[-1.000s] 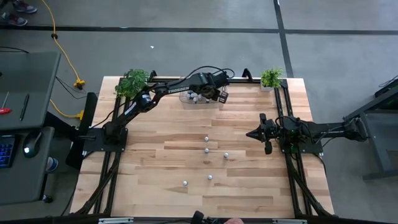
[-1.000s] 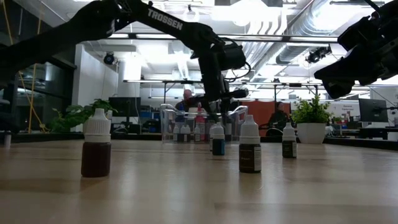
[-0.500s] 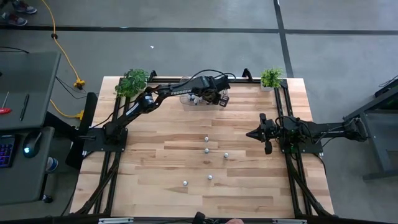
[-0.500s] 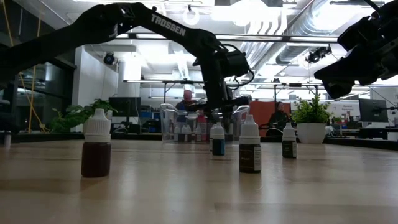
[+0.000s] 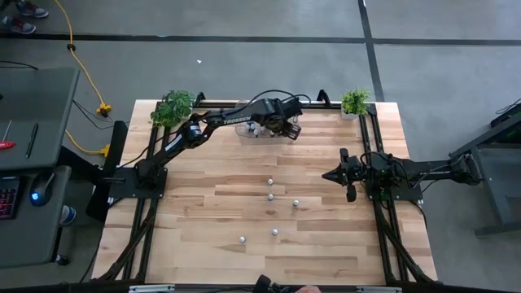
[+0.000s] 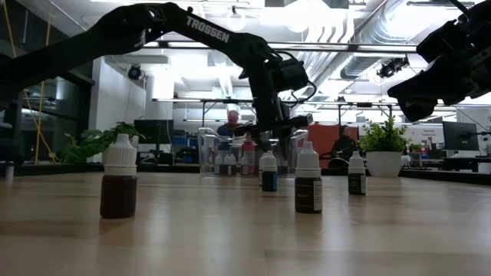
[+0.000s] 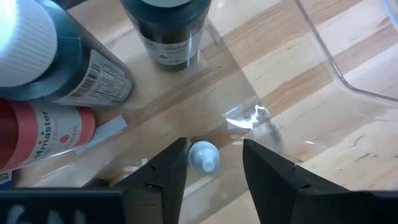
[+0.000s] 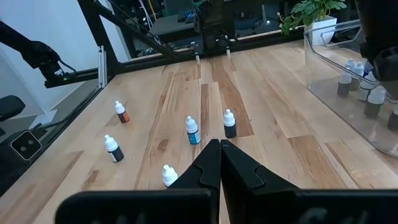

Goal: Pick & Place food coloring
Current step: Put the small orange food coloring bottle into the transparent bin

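Note:
Several food coloring bottles [image 5: 271, 196] stand upright on their bases on the wooden table, mid-table; in the low view a brown one [image 6: 119, 180], a blue one [image 6: 268, 172] and a dark one [image 6: 308, 180] show. More bottles sit in the clear bin [image 5: 259, 129] at the table's far edge. My left gripper [image 7: 211, 171] points down into the bin, open, with a tiny white-capped bottle [image 7: 204, 155] on the bin's floor between its fingers, nearer to one. My right gripper [image 8: 219, 155] waits shut at the table's right side [image 5: 330, 174].
Inside the bin, close to my left gripper, are a dark teal bottle [image 7: 168, 31], a white-capped teal one [image 7: 62, 62] and a red-labelled one [image 7: 43, 134]. The bin's clear wall [image 7: 348, 62] curves nearby. Potted plants stand at the far left [image 5: 172, 106] and far right [image 5: 355, 101].

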You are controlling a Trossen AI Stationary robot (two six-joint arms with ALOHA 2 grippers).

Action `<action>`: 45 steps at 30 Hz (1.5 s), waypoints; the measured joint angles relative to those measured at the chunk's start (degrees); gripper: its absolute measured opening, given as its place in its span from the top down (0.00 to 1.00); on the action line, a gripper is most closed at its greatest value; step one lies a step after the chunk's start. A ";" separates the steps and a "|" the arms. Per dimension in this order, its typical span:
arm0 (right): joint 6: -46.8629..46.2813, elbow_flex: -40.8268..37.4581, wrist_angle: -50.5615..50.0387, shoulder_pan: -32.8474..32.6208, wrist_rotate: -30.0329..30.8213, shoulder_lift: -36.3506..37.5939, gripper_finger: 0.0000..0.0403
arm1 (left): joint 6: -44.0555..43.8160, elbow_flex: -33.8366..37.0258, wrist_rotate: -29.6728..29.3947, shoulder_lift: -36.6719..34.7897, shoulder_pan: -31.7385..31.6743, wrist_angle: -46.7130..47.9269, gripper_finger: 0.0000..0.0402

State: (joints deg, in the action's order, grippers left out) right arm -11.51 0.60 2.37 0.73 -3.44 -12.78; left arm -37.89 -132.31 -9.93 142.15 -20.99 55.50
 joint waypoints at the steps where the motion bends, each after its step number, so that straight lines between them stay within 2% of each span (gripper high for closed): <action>1: 0.00 0.00 0.00 -0.02 0.02 -0.02 1.00 | 0.02 -0.02 -0.02 0.00 -0.02 0.00 0.61; 11: 0.00 -0.01 0.00 -0.02 0.02 0.00 1.00 | 0.71 -0.05 -0.35 -1.57 -0.02 0.27 0.56; 20: -0.01 0.00 0.00 -0.02 0.01 0.00 1.00 | 3.72 -0.07 -2.79 -7.34 0.06 1.92 0.56; 27: 0.00 -0.01 0.00 -0.02 0.02 -0.01 1.00 | 9.98 -0.07 -3.95 -14.13 2.05 5.18 0.56; 36: 0.00 -0.01 0.00 -0.02 0.01 -0.02 1.00 | 16.63 -0.11 -4.28 -22.21 8.15 14.79 0.56; 45: 0.00 -0.01 -0.01 -0.01 0.02 -0.02 1.00 | 20.61 -0.11 -0.84 -24.39 17.66 21.29 0.56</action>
State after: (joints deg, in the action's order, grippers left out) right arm -11.51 0.59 2.36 0.72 -3.42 -12.80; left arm -17.28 -132.42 -10.78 117.75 -3.33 76.79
